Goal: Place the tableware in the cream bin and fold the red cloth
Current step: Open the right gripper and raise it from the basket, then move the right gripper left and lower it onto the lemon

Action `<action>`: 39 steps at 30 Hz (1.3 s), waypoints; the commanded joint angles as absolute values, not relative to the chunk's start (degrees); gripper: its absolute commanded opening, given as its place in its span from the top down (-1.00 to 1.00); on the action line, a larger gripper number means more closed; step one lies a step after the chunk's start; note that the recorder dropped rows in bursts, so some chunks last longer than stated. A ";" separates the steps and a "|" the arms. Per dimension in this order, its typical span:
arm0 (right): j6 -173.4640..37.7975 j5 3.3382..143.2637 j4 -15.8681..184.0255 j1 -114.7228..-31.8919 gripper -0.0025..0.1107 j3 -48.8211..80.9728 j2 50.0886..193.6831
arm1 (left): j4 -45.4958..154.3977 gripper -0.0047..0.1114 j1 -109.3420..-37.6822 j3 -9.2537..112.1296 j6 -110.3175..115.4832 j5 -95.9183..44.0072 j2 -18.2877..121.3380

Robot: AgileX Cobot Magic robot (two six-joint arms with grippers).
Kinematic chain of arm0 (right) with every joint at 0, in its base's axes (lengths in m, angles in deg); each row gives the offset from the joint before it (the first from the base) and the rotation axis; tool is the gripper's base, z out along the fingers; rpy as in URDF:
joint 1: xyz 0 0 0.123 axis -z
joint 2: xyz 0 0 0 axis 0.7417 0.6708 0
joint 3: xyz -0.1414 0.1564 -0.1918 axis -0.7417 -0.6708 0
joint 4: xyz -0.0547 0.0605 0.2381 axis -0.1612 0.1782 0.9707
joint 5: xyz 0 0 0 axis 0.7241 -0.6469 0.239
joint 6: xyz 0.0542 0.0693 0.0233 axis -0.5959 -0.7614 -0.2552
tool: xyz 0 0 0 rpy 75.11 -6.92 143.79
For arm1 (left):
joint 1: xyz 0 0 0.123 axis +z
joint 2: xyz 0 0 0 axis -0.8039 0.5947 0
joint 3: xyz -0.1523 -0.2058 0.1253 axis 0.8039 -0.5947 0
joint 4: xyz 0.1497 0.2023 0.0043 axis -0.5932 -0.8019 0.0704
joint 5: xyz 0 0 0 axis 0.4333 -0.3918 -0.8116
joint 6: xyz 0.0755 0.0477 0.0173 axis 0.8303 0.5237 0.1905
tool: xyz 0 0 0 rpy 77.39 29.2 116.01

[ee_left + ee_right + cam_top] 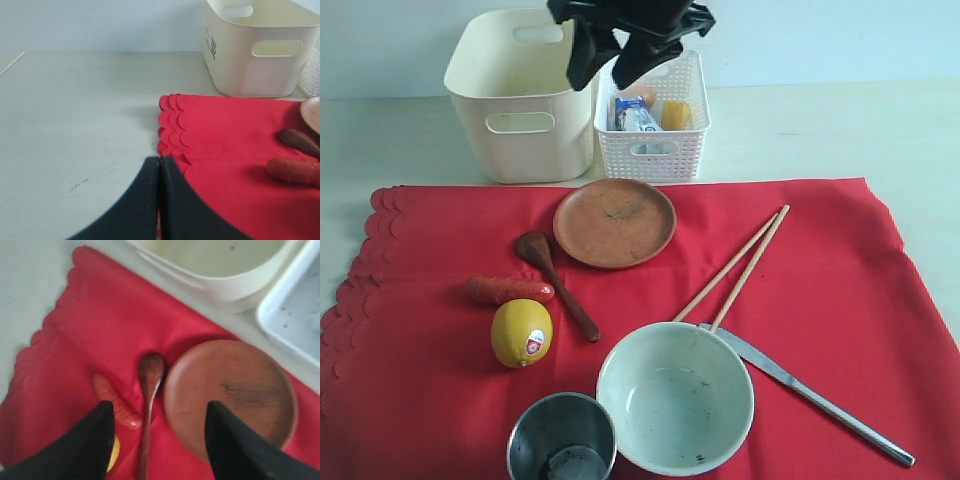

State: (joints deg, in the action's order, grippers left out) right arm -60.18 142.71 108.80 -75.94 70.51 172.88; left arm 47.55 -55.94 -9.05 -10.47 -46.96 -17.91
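In the exterior view, the cloth [840, 280] spreads over the bench [880, 130] to its near edge. All the tableware lies on it: plate [615, 222], spoon [555, 280], chopsticks [735, 265], knife [810, 395], bowl [675, 398] and cup [562, 440]. The bin [520, 95] stands by the far edge, touching the basket [655, 120], and we see nothing inside it. The right pincer [600, 80] hangs high above where the two meet.

In the left wrist view, the left pincer [159, 200] is pressed together on nothing, over bare bench just off the cloth's scalloped edge.

In the right wrist view, the right pincer [157, 440] is spread and empty, with the spoon's head and the plate's rim in the gap below. We judge one of these is the next pick, though we cannot tell which. For the spoon, we should close across the handle, clear of the sausage [115, 405] just beside it. For the plate, we should straddle the rim and lift it level. Either goes low into the bin, not the basket.
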 commanded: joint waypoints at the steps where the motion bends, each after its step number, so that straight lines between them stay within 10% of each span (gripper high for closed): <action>1: -59.11 143.26 109.41 -80.68 0.03 70.97 171.92 | 47.55 0.92 -55.77 -9.25 -10.72 -46.77 -18.29; 39: -68.53 143.26 97.29 -98.17 -0.07 63.08 171.92 | 47.55 0.92 -55.77 -9.25 -10.62 -46.77 -18.29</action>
